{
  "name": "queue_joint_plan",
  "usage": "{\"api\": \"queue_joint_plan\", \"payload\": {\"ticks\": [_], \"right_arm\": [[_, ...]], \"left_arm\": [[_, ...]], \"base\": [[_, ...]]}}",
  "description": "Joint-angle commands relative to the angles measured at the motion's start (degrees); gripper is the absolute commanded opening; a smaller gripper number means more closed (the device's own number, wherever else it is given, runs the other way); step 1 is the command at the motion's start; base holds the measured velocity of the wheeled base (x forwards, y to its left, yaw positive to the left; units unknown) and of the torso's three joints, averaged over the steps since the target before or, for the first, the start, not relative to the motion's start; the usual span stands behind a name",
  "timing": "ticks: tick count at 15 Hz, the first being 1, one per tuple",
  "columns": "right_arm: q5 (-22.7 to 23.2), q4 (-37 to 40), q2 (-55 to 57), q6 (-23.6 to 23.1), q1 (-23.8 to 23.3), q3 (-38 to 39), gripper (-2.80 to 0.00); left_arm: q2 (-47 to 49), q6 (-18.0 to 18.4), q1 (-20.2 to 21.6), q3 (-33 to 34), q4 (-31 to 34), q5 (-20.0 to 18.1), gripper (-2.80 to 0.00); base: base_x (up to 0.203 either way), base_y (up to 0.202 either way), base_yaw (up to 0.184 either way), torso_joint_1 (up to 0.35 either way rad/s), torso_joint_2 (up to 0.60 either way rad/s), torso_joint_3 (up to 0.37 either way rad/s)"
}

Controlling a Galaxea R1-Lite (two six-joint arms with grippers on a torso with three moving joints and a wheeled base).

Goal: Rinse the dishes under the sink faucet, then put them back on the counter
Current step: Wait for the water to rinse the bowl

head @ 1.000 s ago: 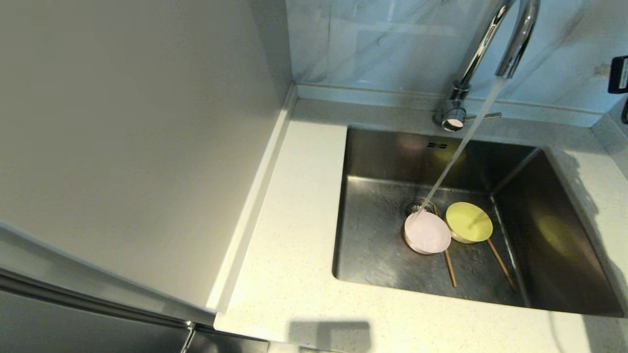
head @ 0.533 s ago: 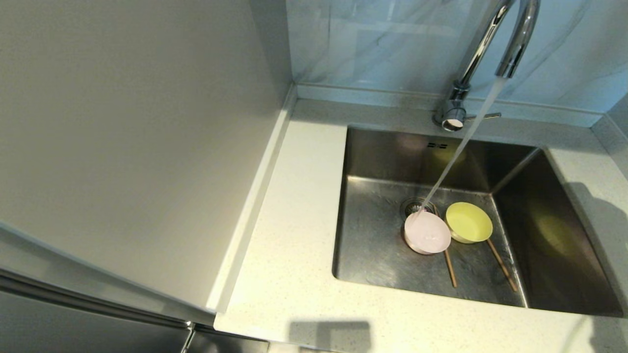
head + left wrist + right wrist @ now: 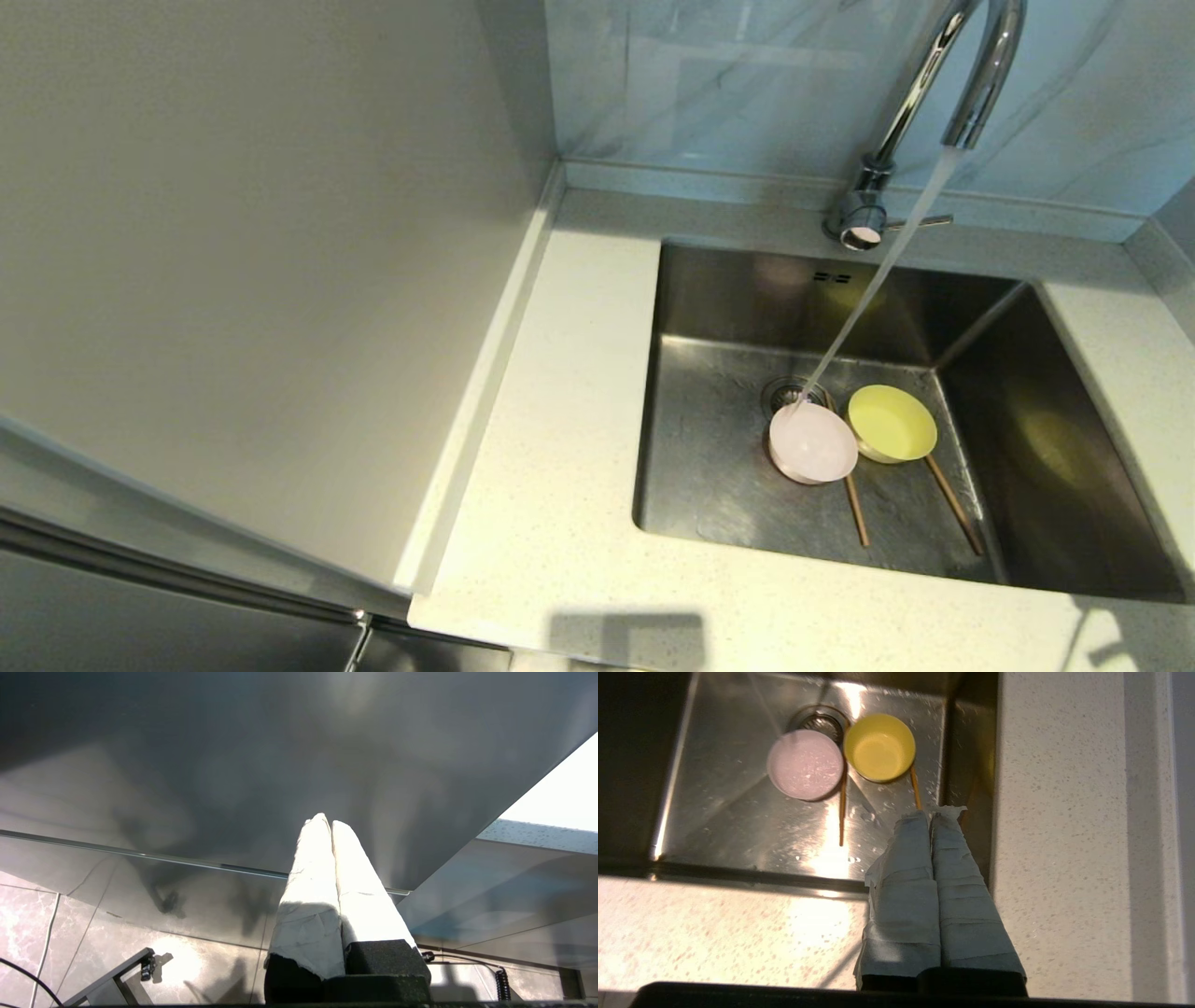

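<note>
Withdrawn right gripper hovers, jaws closed, beside sink.

1. Square brushed stainless steel sink, set in off-white speckled stone counter.
2. On sink floor: small pale pink bowl & yellow-green bowl, side by side nr drain strainer.
3. 2 thin brown wooden chopsticks partly under bowls.

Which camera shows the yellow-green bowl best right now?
The right wrist view: it looks almost straight down into the yellow-green bowl, showing its whole rim and inside. The head view shows the bowl smaller, at a slant, beside the pink bowl. The left wrist view does not show it.
</note>
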Motion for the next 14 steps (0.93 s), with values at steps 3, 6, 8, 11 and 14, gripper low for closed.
{"api": "queue_joint_plan", "payload": {"ticks": [3,6,8,11,14], "right_arm": [[-0.2,-5.2,-20.3,0.8,5.4,15.6,-2.80],[-1.0,-8.4,-29.4,0.5,10.0,22.5,-2.80],[-1.5,-20.4,-31.8,0.6,11.9,26.8,-2.80],[-1.8,-39.2,-31.8,3.0,13.7,30.0,-2.80],[-5.2,-39.5,-35.1,2.1,20.5,34.1,-2.80]], "left_arm": [[-0.2,0.0,0.0,0.0,0.0,0.0,-2.80],[-0.2,0.0,0.0,0.0,0.0,0.0,-2.80],[-0.2,0.0,0.0,0.0,0.0,0.0,-2.80],[-0.2,0.0,0.0,0.0,0.0,0.0,-2.80],[-0.2,0.0,0.0,0.0,0.0,0.0,-2.80]], "base": [[0.000,0.000,0.000,0.000,0.00,0.000],[0.000,0.000,0.000,0.000,0.00,0.000],[0.000,0.000,0.000,0.000,0.00,0.000],[0.000,0.000,0.000,0.000,0.00,0.000],[0.000,0.000,0.000,0.000,0.00,0.000]]}}
